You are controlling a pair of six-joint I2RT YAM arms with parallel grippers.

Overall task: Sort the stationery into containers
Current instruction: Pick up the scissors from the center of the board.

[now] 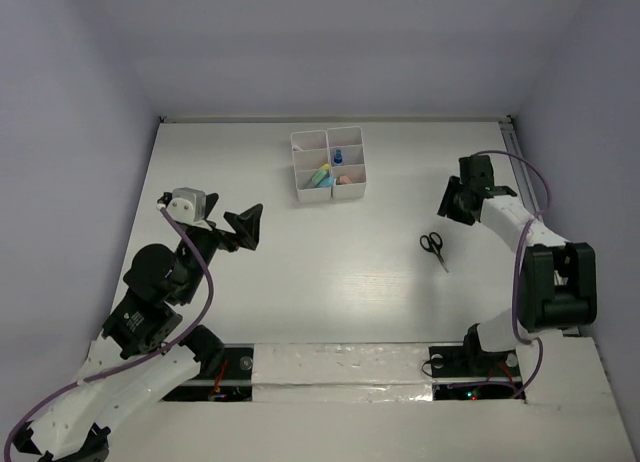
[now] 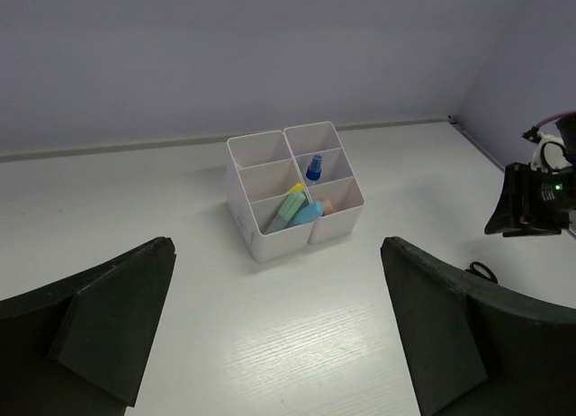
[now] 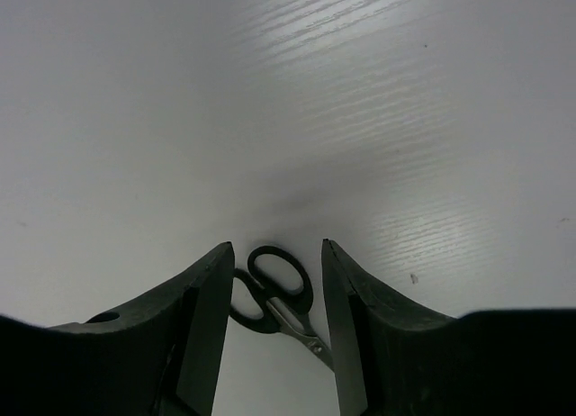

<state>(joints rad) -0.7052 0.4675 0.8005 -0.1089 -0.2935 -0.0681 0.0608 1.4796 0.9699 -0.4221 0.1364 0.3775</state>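
Right fingers (image 3: 207, 317) part-open, scissors (image 3: 267, 306) unheld.

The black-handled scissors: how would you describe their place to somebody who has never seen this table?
Start from the white table and find the white plastic six-compartment organizer near its far edge. Then look to the table's right half, nearer than the organizer: the small black-handled metal scissors lie flat there. They are the only loose item on the tabletop.
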